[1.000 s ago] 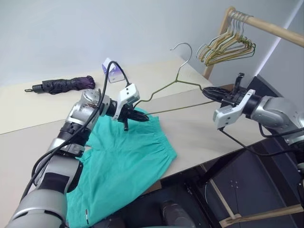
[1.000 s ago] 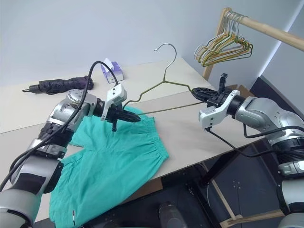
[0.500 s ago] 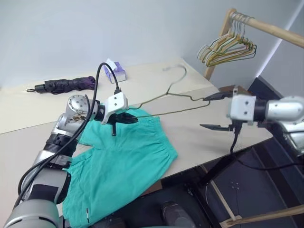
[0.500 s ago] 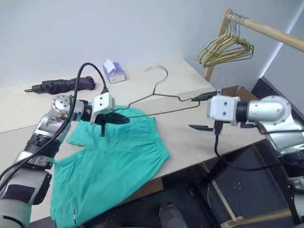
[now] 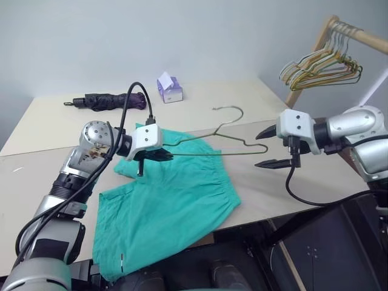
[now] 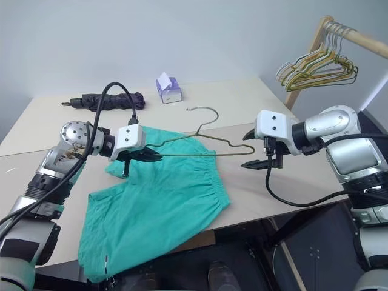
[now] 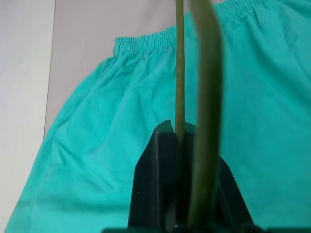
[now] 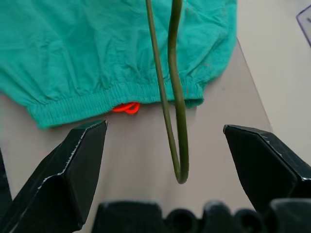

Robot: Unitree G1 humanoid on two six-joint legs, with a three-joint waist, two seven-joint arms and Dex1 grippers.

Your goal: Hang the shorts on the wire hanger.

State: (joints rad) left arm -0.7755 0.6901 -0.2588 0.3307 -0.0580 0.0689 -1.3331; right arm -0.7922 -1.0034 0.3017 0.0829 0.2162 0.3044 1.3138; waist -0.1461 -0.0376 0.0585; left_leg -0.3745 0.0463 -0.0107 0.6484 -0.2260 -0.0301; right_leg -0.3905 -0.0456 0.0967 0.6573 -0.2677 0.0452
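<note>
One hanger (image 6: 194, 143) end between left fingers (image 7: 155, 179)

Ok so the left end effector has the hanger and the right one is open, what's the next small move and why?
Probably bring the right end effector to the hanger's free corner and close it there. It stands open, off the wire hanger's free corner, while the left end effector is shut on the other end, holding it just above the shorts, which lie flat on the table and unthreaded.

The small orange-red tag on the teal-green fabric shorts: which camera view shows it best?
The right wrist view: the orange-red tag peeks out under the gathered waistband of the teal-green shorts. The left wrist view shows waistband and fabric; in the eye views I cannot make it out.
</note>
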